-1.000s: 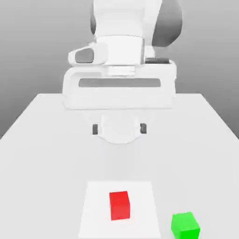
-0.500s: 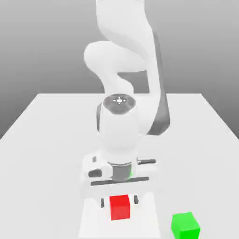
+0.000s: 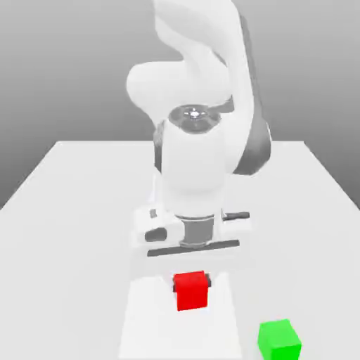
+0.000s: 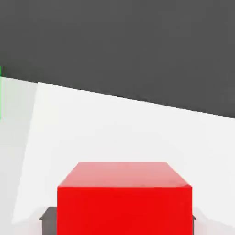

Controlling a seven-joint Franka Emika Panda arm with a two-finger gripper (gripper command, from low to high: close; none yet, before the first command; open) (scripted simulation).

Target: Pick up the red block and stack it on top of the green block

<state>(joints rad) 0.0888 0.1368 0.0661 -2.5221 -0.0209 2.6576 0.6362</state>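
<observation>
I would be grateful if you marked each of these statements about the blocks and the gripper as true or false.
1. The gripper holds the red block between its fingers. True.
2. The red block is stacked on the green block. False: the two are apart, with the red one in the gripper.
3. The green block stands on the white square. False: it is beside the white square, toward the exterior view's right.
4. The fingers are on opposite sides of the red block. True.
</observation>
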